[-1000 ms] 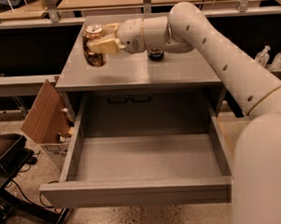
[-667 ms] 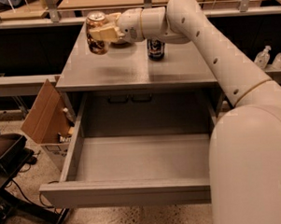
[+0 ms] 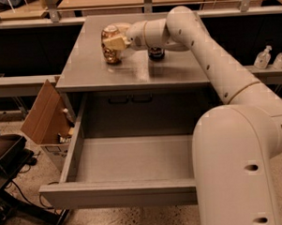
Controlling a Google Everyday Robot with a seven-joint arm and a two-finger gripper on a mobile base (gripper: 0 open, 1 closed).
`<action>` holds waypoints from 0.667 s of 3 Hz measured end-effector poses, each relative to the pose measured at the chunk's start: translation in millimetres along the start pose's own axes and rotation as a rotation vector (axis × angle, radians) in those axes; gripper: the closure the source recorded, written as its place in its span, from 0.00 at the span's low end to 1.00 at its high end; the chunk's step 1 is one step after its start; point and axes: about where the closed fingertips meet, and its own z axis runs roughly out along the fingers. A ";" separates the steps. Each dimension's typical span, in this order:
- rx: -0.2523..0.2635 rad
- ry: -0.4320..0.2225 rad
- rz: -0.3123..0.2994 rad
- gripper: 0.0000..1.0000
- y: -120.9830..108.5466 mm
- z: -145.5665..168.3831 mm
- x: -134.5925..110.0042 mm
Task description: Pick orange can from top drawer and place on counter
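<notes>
- A robot's end effector [image 3: 114, 42] is clenched around the upper half of the orange can [image 3: 111, 54], one pale finger [image 3: 112, 42] across the can's side.
- The orange can stands upright on the grey metal bench [image 3: 97, 74], in its far left part. Its base looks to be touching the surface or just above it; I cannot tell which.
- My reading: the can is gripped high so its base can meet the bench flat, and the letting-go has not yet been done.
- Below and in front of the orange can, the top drawer [image 3: 134, 164] is pulled fully open, and nothing shows inside it.
- Just right of the orange can, a dark can [image 3: 156, 54] stands on the bench, partly hidden behind the wrist.
- The pale arm [image 3: 213, 59] reaches in from the right of the orange can and passes over the dark can, so a sideways withdrawal could knock it.
- Lower left of the orange can, beside the cabinet, leans an open cardboard box [image 3: 40, 116].
- Far right of the orange can stand small clear bottles [image 3: 263, 58], well apart from it.
</notes>
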 end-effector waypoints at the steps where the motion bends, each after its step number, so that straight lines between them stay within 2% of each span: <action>1: -0.048 -0.007 0.018 1.00 11.5 18.2 26.1; 2: -0.048 -0.007 0.018 0.82 11.4 17.2 21.6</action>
